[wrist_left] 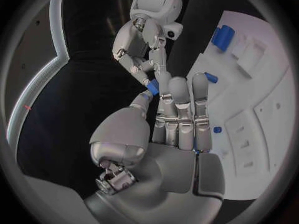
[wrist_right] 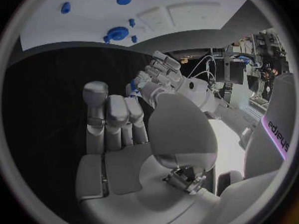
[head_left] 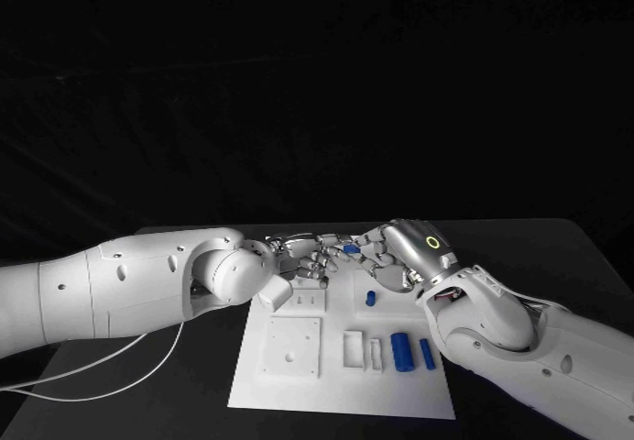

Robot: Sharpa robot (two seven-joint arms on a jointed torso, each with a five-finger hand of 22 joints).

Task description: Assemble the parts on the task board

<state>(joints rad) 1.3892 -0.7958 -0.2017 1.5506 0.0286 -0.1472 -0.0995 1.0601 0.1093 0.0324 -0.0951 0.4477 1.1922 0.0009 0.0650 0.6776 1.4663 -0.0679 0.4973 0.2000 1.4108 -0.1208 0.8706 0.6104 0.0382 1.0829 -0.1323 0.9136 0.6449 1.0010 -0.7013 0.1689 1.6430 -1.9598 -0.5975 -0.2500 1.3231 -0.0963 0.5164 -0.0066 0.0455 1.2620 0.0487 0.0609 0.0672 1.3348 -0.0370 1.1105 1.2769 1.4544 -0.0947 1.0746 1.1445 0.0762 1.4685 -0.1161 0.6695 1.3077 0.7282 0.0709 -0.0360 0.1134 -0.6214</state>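
Right hand (wrist_right: 134,134): palm and fingers raised, fingertips meeting those of the left hand (wrist_right: 163,79) over the black table (wrist_right: 50,99); a small blue part (wrist_right: 131,87) sits between them. Task board (wrist_right: 93,20): white, carrying several blue pieces (wrist_right: 116,34).

Black table (head_left: 555,240), black backdrop (head_left: 317,101) behind, cluttered equipment rack (wrist_right: 249,59) aside

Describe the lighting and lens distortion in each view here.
Head view: dark surroundings, the white task board brightly lit, edges straight. Left wrist view: fisheye circle, the board's edge bows, a violet tint on it. Right wrist view: fisheye too, bright glare beside the right hand.
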